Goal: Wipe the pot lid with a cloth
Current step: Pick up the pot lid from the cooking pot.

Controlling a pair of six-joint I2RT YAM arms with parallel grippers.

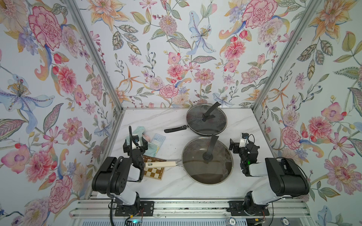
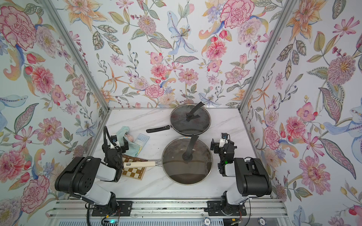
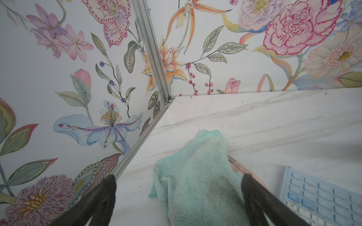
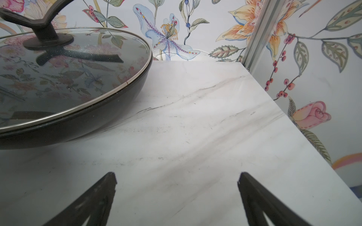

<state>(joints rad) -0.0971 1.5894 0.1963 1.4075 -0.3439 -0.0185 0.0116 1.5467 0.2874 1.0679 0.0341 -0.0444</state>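
Observation:
Two glass pot lids with black handles sit on pans: the near lid [image 1: 207, 160] [image 2: 187, 160] on the cream-handled pan, the far lid [image 1: 206, 119] [image 2: 190, 119] [image 4: 68, 74] on the black-handled pan. The mint-green cloth [image 1: 140, 130] [image 2: 123, 131] [image 3: 195, 176] lies crumpled on the table at the left. My left gripper [image 1: 135, 143] [image 2: 117, 145] [image 3: 179, 179] hangs open over it, one finger on each side. My right gripper [image 1: 235, 146] [image 2: 215, 146] [image 4: 177, 175] is open above bare table, right of the near pan.
A pale blue calculator [image 1: 157, 140] [image 3: 323, 197] and a small pink object [image 1: 147, 137] [image 3: 241, 168] lie against the cloth. A chessboard [image 1: 154, 170] lies under the near pan's cream handle [image 1: 160, 165]. Floral walls close off the left, back and right.

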